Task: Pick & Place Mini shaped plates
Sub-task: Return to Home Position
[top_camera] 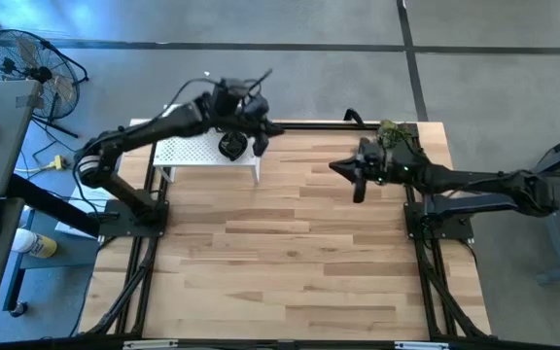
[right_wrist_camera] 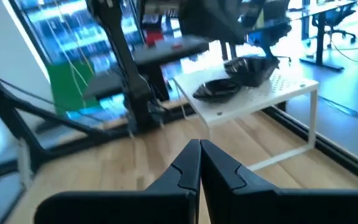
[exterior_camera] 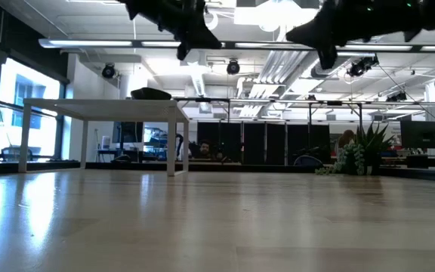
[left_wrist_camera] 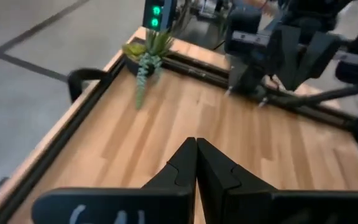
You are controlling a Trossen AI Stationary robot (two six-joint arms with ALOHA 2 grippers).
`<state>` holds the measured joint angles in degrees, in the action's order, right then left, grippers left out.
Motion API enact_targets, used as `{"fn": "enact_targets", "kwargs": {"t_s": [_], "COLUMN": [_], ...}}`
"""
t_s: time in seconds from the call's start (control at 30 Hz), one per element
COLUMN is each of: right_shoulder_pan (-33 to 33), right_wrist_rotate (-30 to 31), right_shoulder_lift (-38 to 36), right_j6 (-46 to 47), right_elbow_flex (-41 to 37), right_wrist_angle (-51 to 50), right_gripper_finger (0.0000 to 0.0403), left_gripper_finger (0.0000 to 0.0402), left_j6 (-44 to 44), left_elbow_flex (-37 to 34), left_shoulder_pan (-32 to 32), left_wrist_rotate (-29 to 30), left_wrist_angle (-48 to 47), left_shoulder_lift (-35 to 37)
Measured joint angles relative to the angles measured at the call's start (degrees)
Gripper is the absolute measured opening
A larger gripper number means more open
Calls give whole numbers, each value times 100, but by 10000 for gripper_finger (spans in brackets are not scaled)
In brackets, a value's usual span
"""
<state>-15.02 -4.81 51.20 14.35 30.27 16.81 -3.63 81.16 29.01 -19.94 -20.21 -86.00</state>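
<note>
Two mini shaped plates, glossy and black, rest on the white perforated stand (right_wrist_camera: 272, 93): a shallow one (right_wrist_camera: 216, 90) and a deeper one (right_wrist_camera: 252, 68). From above, one plate (top_camera: 231, 148) shows on the stand (top_camera: 197, 154) at the table's far left. My left gripper (left_wrist_camera: 196, 149) is shut and empty, high in the air by the stand's right end (top_camera: 265, 131). My right gripper (right_wrist_camera: 199, 149) is shut and empty too, held level above the table's far right (top_camera: 336, 168), pointing toward the stand.
A small green plant sprig (left_wrist_camera: 146, 53) stands in the table's far right corner (top_camera: 392, 131), just behind my right arm. The wooden tabletop (top_camera: 290, 262) lies bare toward the near edge. A black metal frame (left_wrist_camera: 92, 99) runs along the table's edges.
</note>
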Motion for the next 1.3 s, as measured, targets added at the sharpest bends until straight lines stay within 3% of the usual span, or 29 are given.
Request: {"fn": "enact_targets", "kwargs": {"t_s": [0.23, 0.4, 0.67, 0.93, 1.3], "right_shoulder_pan": [1, 0, 0, 0, 2], "right_wrist_rotate": [216, 509, 1043, 1411, 1369], "right_shoulder_lift": [-1231, -2112, -3162, -3448, -3394], "right_j6": [516, 279, 212, -288, -406], "right_elbow_flex": [-1050, -1432, -1862, -1994, -1994], "right_wrist_angle": [521, 364, -205, -299, -329], "right_gripper_finger": [2, 2, 3, 4, 7], "left_gripper_finger": [1, 1, 1, 1, 1], "left_j6": [-669, -742, -888, -1169, -1422], "left_elbow_flex": [-1066, -1491, -2141, -2279, -2262], "left_shoulder_pan": [-698, -1025, -1379, -1717, -2017], "left_wrist_rotate": [863, 1416, 1641, 1628, 1632], "left_wrist_angle": [1471, 1768, 2719, 2653, 2650], "left_shoulder_lift": [345, 622, 845, 910, 718]}}
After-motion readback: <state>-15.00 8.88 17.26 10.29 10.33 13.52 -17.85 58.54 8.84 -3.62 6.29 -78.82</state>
